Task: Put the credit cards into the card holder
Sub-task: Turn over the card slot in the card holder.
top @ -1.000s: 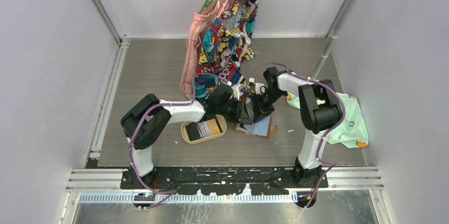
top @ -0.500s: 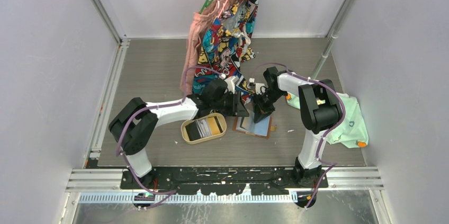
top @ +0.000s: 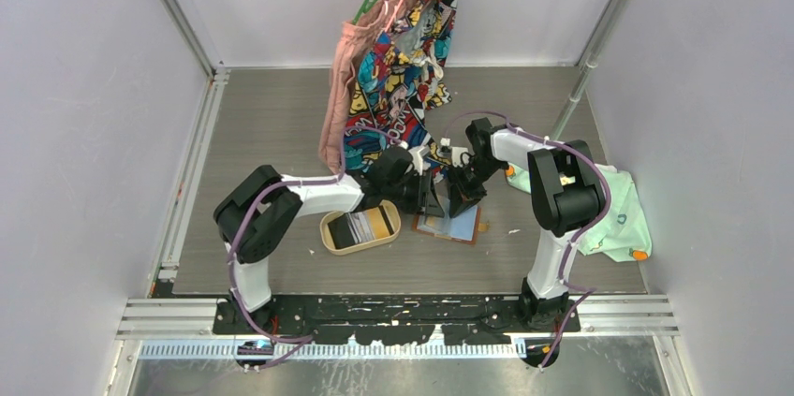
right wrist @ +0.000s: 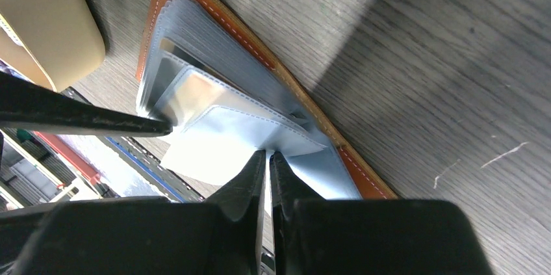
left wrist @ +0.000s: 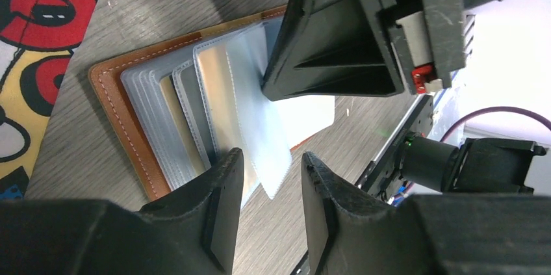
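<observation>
The tan card holder (top: pixel 461 227) lies open on the table, its clear sleeves fanned out (left wrist: pixel 162 103). My right gripper (right wrist: pixel 268 155) is shut on one clear sleeve and holds it up from the brown cover (right wrist: pixel 360 171). My left gripper (left wrist: pixel 271 158) hovers open right beside it, a sleeve corner showing between its fingers, with no card in it. In the top view both grippers, left (top: pixel 429 198) and right (top: pixel 461 201), meet over the holder. The credit cards, black (top: pixel 343 230), striped and yellow (top: pixel 379 222), lie in the oval tray (top: pixel 330 240).
Colourful and pink garments (top: pixel 403 50) hang from a green hanger just behind the grippers. A light green cloth (top: pixel 613 213) lies by the right arm. A metal pole (top: pixel 590 50) stands at the back right. The tray's rim (right wrist: pixel 45 21) sits close to the holder.
The left arm drew back from the card holder half a second ago and has returned beside the right gripper. The right gripper keeps its hold on the sleeve.
</observation>
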